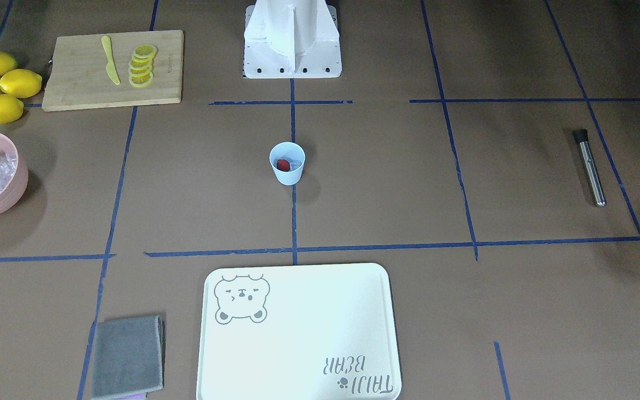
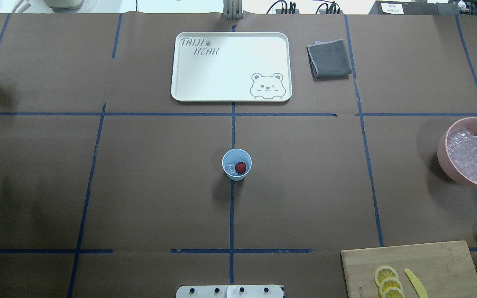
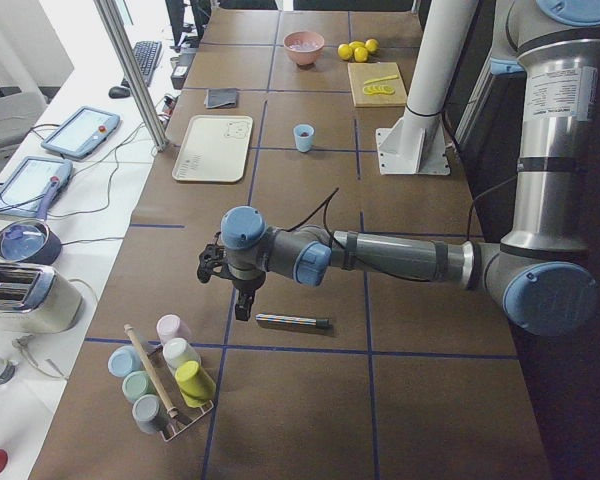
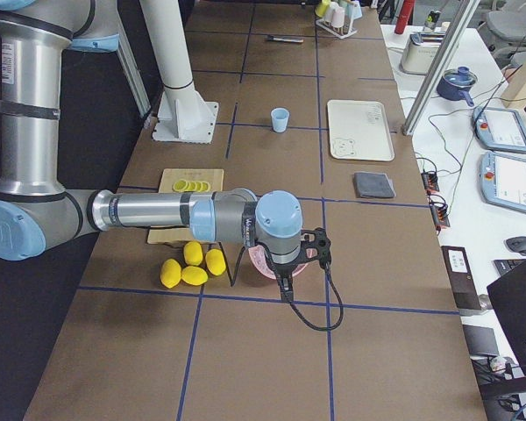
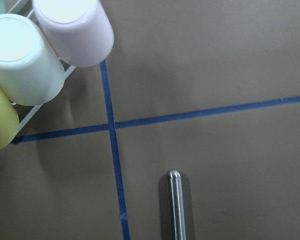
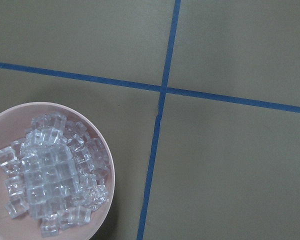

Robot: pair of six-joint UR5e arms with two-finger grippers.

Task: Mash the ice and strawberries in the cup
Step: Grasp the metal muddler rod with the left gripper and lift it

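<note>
You have the cup [image 1: 287,166] upright at the middle of the surface [image 1: 409,194], with the strawberry [image 1: 283,164] and the ice [image 1: 295,165] inside it. Both look whole, so loading seems done and the mashing is all left. The metal muddler [image 1: 590,168] lies flat, well apart from the cup. Your left end effector [image 3: 241,303] hangs high above it and your right end effector [image 4: 287,288] hangs by the pink bowl [image 6: 107,150]. Both are fully open.
</note>
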